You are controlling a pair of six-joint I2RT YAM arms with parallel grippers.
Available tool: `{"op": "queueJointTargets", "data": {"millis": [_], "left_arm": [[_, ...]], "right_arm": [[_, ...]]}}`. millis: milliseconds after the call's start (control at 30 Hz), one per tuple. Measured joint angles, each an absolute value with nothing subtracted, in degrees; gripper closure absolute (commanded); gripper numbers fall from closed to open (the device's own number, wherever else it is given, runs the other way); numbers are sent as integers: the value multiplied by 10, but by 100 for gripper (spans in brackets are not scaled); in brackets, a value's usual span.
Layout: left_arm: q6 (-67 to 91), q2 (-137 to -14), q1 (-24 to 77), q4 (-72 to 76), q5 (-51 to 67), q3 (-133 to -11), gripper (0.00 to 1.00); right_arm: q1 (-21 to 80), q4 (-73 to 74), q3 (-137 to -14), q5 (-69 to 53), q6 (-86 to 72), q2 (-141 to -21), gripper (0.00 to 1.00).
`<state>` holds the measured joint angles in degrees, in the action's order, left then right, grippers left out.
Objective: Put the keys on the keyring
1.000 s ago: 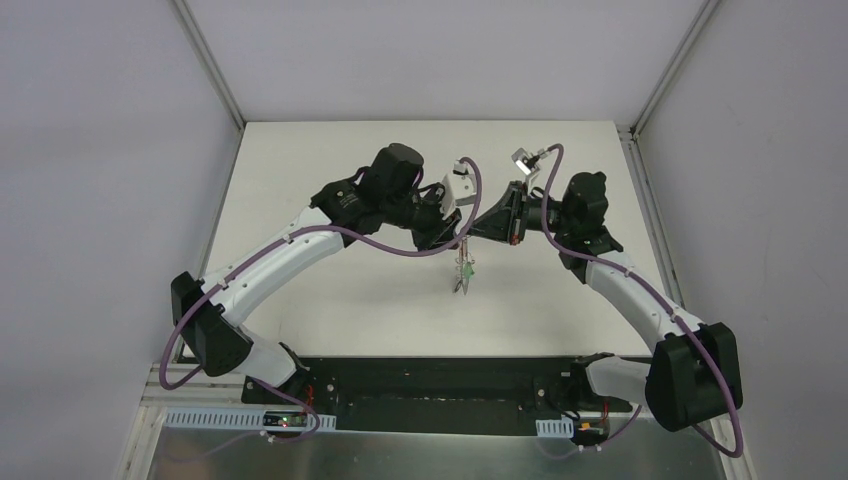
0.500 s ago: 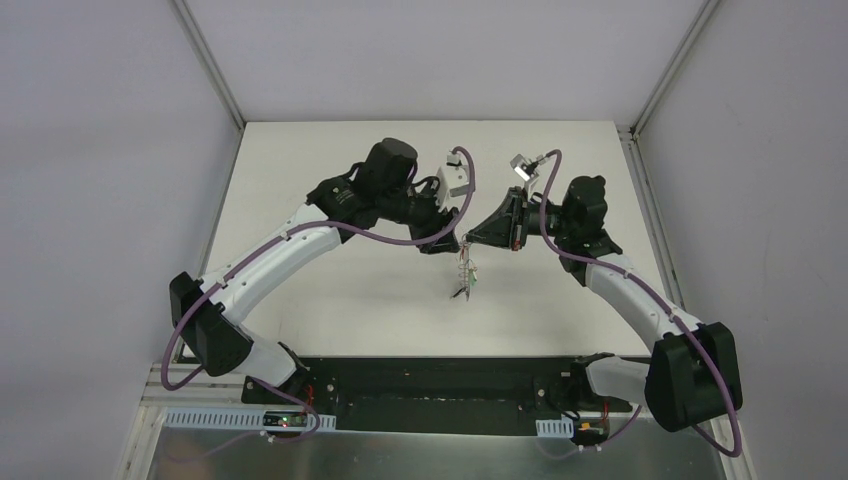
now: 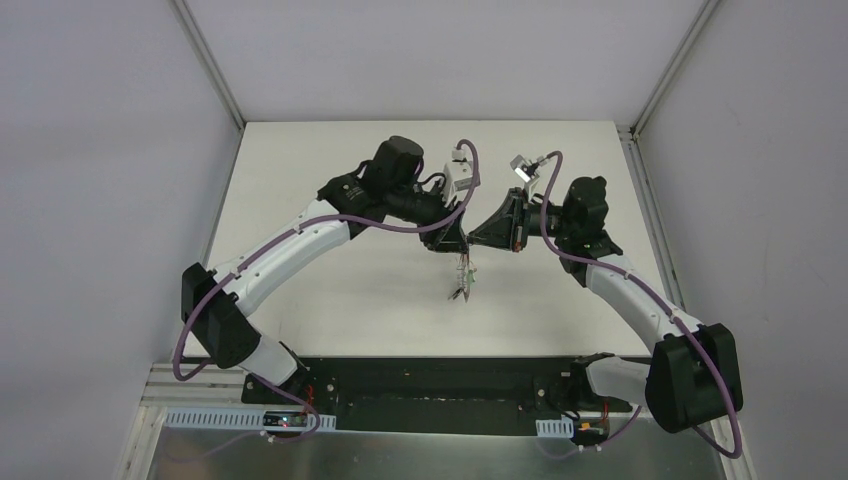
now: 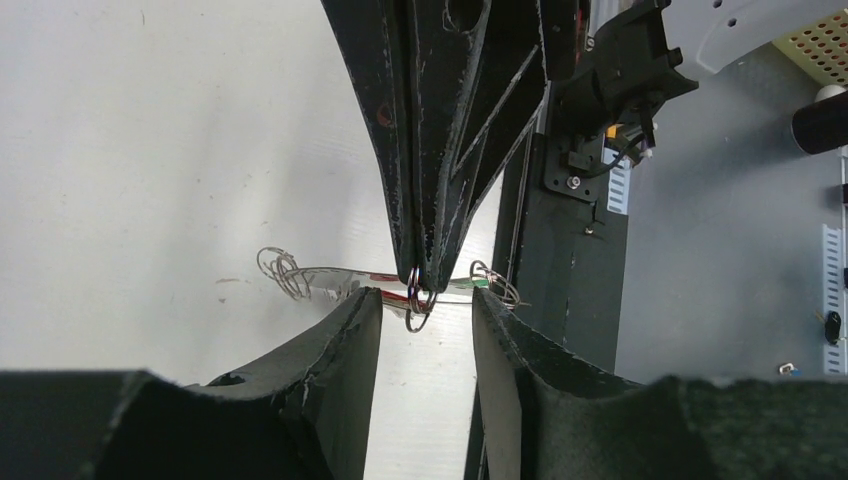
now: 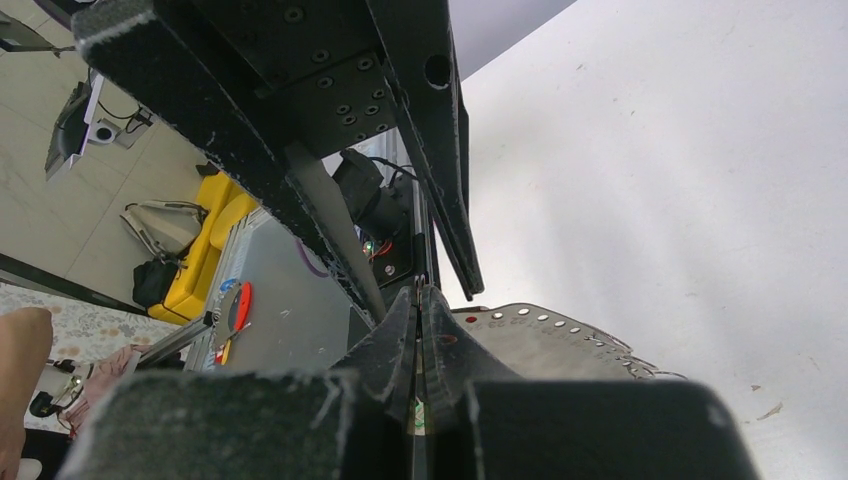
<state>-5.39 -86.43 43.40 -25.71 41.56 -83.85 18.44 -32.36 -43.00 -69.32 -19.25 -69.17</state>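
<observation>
My right gripper (image 3: pixel 470 237) is shut on a small metal ring (image 4: pixel 418 318) and holds it above the table. The bunch of keys (image 3: pixel 463 279) hangs from this ring. In the left wrist view I see a silver key blade (image 4: pixel 335 281) with red and green bits, and thin grey wire loops (image 4: pixel 281 271) of the keyring, seen edge-on. My left gripper (image 4: pixel 425 302) is open. Its fingers stand on either side of the ring and of the right gripper's tips (image 4: pixel 421 275), without touching. The black key is hidden.
In the right wrist view a silver plate with a row of holes (image 5: pixel 560 340) hangs below my shut right gripper (image 5: pixel 418 292). The white table (image 3: pixel 330 290) lies below. The black base rail (image 3: pixel 430 385) runs along the near edge.
My left gripper has stayed close to the right gripper's tips, and now straddles the held ring. The right gripper and the hanging bunch have hardly moved.
</observation>
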Motion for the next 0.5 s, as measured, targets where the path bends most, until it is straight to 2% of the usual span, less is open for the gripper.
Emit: {"op": "queueJointTargets", "data": {"millis": [200, 500], "left_arm": [[-34, -874, 434, -243, 435, -839, 76], [-31, -879, 426, -243, 447, -839, 77]], "right_arm": [[184, -324, -427, -694, -192, -692, 100], [183, -327, -426, -695, -192, -692, 100]]}}
